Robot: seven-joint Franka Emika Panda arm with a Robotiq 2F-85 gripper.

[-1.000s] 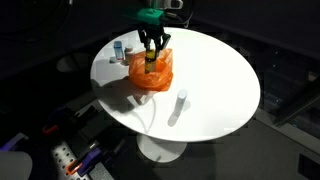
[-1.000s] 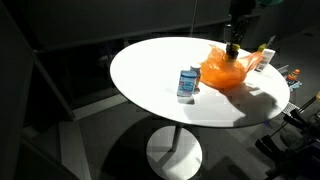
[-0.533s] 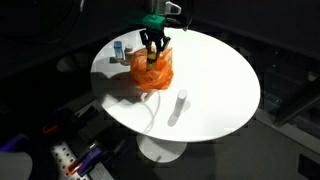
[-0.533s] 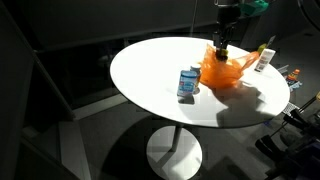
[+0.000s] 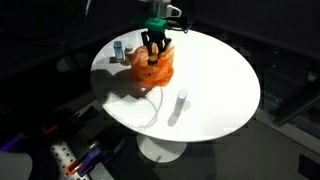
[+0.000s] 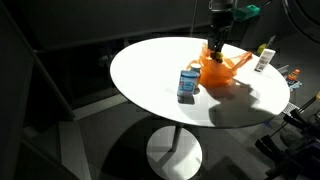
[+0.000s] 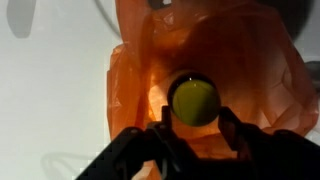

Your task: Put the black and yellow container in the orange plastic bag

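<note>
The orange plastic bag sits on the round white table, and it also shows in the other exterior view. My gripper reaches down into the bag's open top, as seen in both exterior views. In the wrist view my gripper is opening around the black and yellow container. The container's round yellow top shows, with orange plastic all around it. Its black body is partly hidden.
A small white and blue bottle stands behind the bag near the table edge. A white cylinder stands toward the front. A blue and white carton stands beside the bag, and a white bottle stands at the far rim.
My gripper, with the container, has shifted sideways over the bag, leftward in one exterior view. The bag has shifted and changed shape slightly with it.
</note>
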